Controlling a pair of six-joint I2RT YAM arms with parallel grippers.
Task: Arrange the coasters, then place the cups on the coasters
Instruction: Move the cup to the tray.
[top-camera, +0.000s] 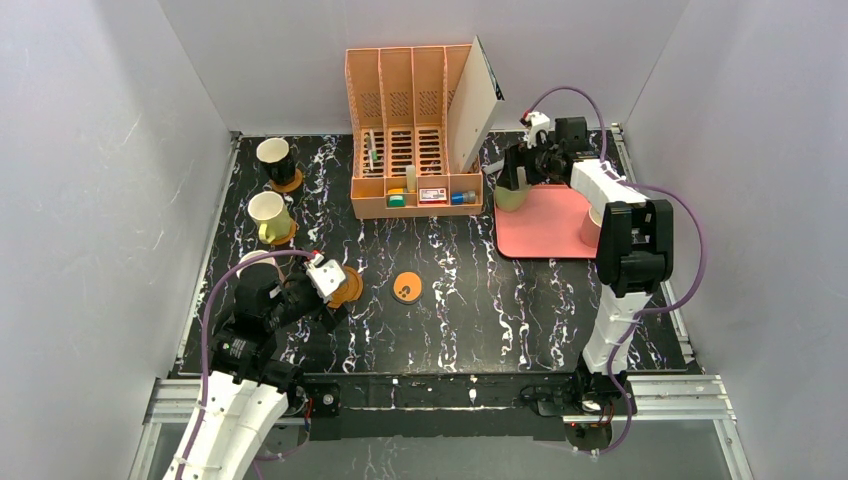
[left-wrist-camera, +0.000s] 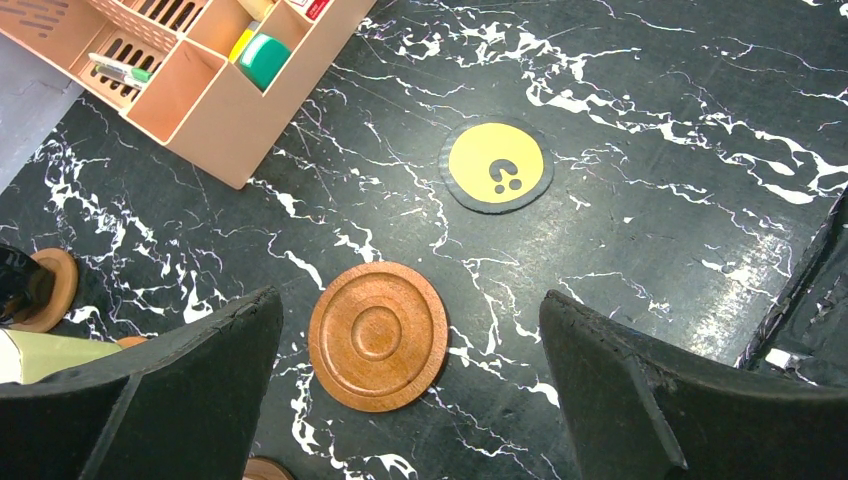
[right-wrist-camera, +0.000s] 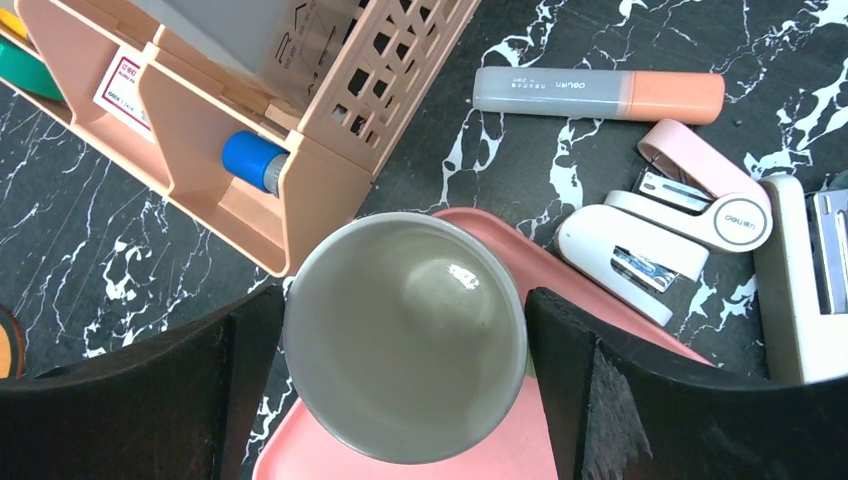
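My left gripper (left-wrist-camera: 410, 300) hangs open over the ringed wooden coaster (left-wrist-camera: 378, 336), which lies flat between its fingers, nearer the left one. The orange coaster with dark marks (left-wrist-camera: 496, 167) lies beyond it. The black cup (top-camera: 275, 155) and the yellow cup (top-camera: 268, 215) each stand on a coaster along the left edge. My left arm mostly hides the white cup (top-camera: 252, 262). My right gripper (right-wrist-camera: 400, 295) is open astride the olive green cup (right-wrist-camera: 405, 335), which stands on the pink tray (right-wrist-camera: 500, 455). The pink cup (top-camera: 591, 226) stands on the tray behind my right arm.
A peach desk organiser (top-camera: 415, 130) with a white board leaning on it stands at the back centre. Beside the tray lie a highlighter (right-wrist-camera: 598, 94), a pink stapler (right-wrist-camera: 700, 185) and a white one (right-wrist-camera: 620, 255). White walls enclose the table.
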